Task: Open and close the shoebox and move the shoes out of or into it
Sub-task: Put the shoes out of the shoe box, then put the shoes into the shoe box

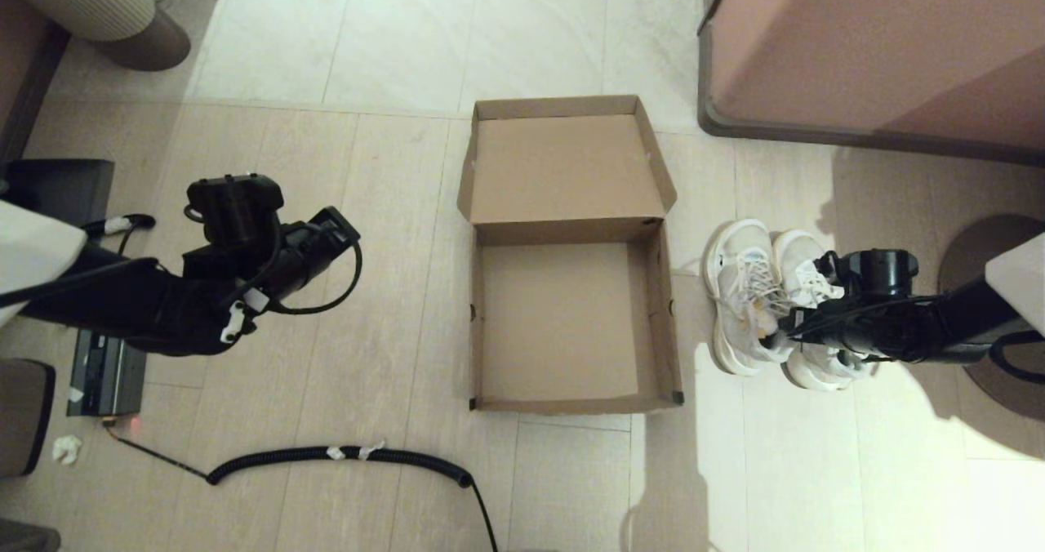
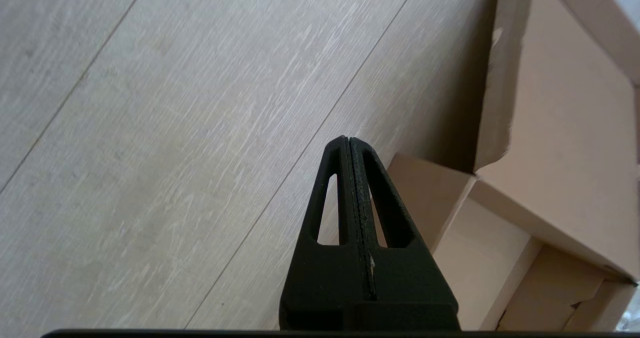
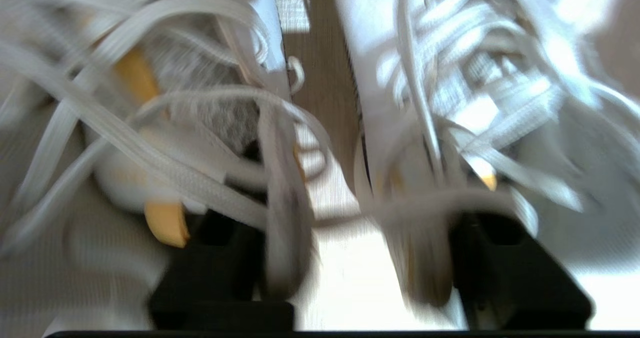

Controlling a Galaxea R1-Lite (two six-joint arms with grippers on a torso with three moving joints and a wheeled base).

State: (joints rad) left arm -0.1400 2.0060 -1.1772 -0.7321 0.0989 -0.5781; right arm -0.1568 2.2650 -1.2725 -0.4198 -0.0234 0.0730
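The brown cardboard shoebox (image 1: 660, 315) lies open and empty on the floor, its hinged lid (image 1: 563, 168) folded back on the far side. Just right of it the two white mesh shoes (image 1: 747, 291) stand side by side. My right gripper (image 1: 785, 336) is down at their heel ends and open. In the right wrist view its gripper (image 3: 350, 263) has one black finger (image 3: 220, 263) inside each shoe's opening, with both inner collars (image 3: 280, 188) and tangled laces between them. My left gripper (image 2: 348, 143) hangs shut and empty over bare floor left of the shoebox (image 2: 425, 188).
A coiled black cable (image 1: 343, 455) lies near the box's front left. A black device (image 1: 104, 380) and a paper scrap (image 1: 67, 449) sit at the far left. A large pinkish piece of furniture (image 1: 865, 46) stands at the back right.
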